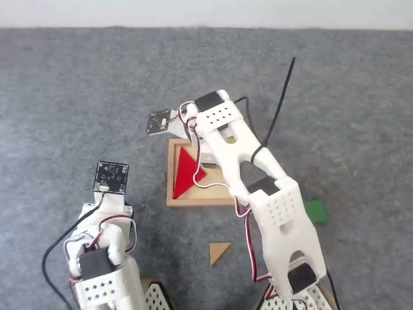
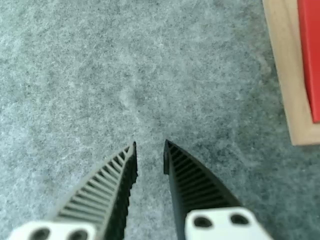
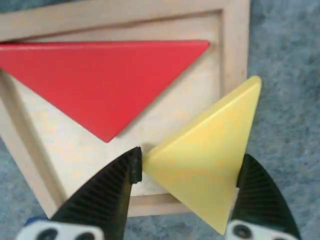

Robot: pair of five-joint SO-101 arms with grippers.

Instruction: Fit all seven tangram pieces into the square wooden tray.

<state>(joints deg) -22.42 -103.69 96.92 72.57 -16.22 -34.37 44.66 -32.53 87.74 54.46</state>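
The square wooden tray (image 1: 193,201) lies mid-table with a big red triangle (image 1: 186,171) inside it, along its left side. My right gripper (image 3: 190,159) is shut on a yellow triangle (image 3: 205,155), held tilted above the tray's rim (image 3: 235,50) and partly over the carpet beyond it. The red triangle (image 3: 105,80) lies flat on the tray floor just past the fingers. A sliver of the yellow triangle (image 1: 230,137) peeks through the right arm. My left gripper (image 2: 150,145) hangs over bare carpet with its jaws nearly together and nothing between them; the tray's edge (image 2: 282,75) lies off to one side.
A small wood-coloured triangle (image 1: 218,252) lies on the grey carpet in front of the tray. A green piece (image 1: 316,211) sits to the right of the tray, partly under the right arm. The left arm (image 1: 106,258) stands at the front left.
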